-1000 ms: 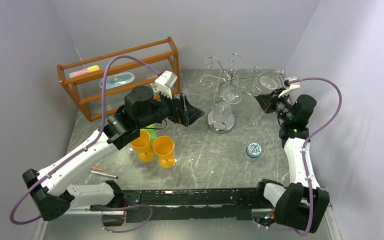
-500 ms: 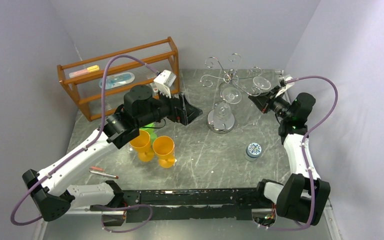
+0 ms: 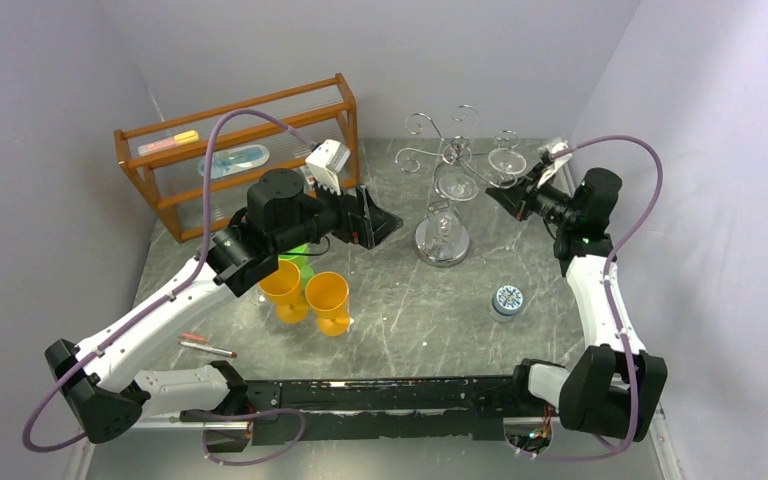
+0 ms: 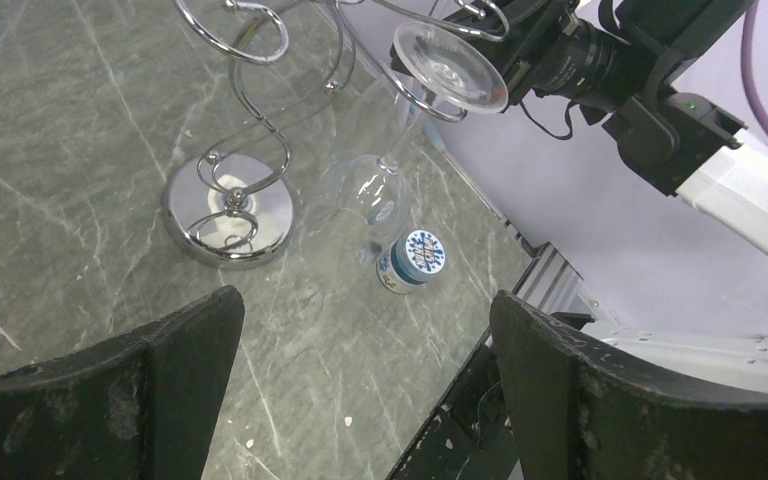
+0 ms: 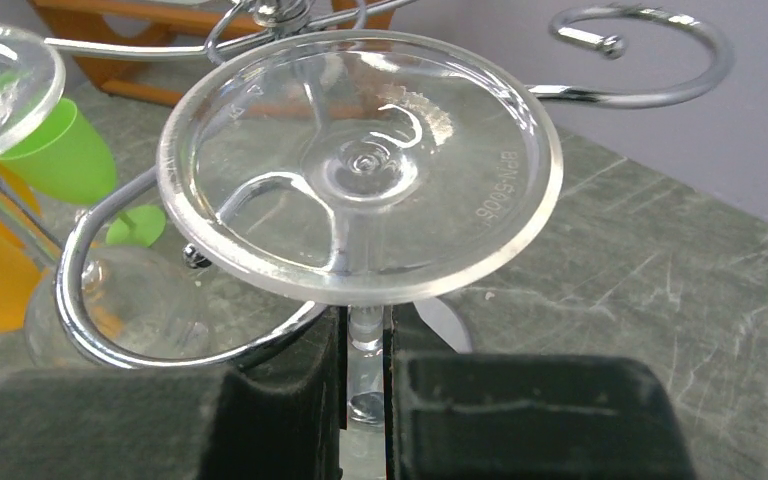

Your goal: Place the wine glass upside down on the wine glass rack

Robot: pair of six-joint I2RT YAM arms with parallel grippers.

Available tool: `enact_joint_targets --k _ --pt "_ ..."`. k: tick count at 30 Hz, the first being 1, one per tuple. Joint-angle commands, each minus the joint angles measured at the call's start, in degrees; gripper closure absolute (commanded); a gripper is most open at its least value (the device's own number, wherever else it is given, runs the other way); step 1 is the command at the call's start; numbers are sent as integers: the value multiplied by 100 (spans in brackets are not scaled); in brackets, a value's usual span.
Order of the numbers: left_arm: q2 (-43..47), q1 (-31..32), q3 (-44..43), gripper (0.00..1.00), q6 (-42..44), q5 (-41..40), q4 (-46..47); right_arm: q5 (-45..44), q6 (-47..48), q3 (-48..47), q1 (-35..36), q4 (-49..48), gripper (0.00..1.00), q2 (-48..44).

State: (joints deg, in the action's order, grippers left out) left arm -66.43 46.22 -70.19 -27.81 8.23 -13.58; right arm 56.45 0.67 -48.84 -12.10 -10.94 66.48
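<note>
Pinching the stem of the wine glass (image 5: pixel 360 165) just under its foot, the right gripper (image 5: pixel 365 345) has its two dark fingers (image 5: pixel 260 410) pressed together on the thin clear stem. The glass hangs foot-up and bowl-down. Its broad round foot lies level at the wine glass rack (image 3: pixel 441 245), on the rack's right side and up among the curled arms. In the right wrist view one chrome curl sweeps under the near-left edge of the foot towards the stem (whether the stem sits fully inside the curl cannot be told). The bowl is hidden below the fingers.

A second clear glass (image 3: pixel 457 187) hangs inverted on a neighbouring arm, its bowl just above the rack's round shiny base.

The left gripper (image 3: pixel 385 222) hovers to the left of the rack with its fingers spread wide apart and nothing between them. Its wrist camera looks between them at the rack's base and a small blue-patterned tin (image 4: pixel 410 262) on the grey table (image 3: pixel 410 320).

Two orange cups (image 3: pixel 305 290) and a green cup (image 3: pixel 303 265) stand under the left arm. An orange-brown wooden shelf (image 3: pixel 240 150) stands at the far left.
</note>
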Motion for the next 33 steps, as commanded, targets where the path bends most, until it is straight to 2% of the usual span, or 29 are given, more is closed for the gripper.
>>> enact_joint_targets --k 1,14,25,33 --pt "25 -82 120 3 67 107 -38 -380 908 -360 384 902 100 45" --pt "-14 -136 207 4 -22 255 21 -496 741 97 418 652 100 -537" --pt "-310 -166 -52 4 65 523 -106 -207 522 565 410 338 100 -1078" --pt "-278 -187 46 5 -10 529 -26 -401 318 729 410 127 100 -1353"
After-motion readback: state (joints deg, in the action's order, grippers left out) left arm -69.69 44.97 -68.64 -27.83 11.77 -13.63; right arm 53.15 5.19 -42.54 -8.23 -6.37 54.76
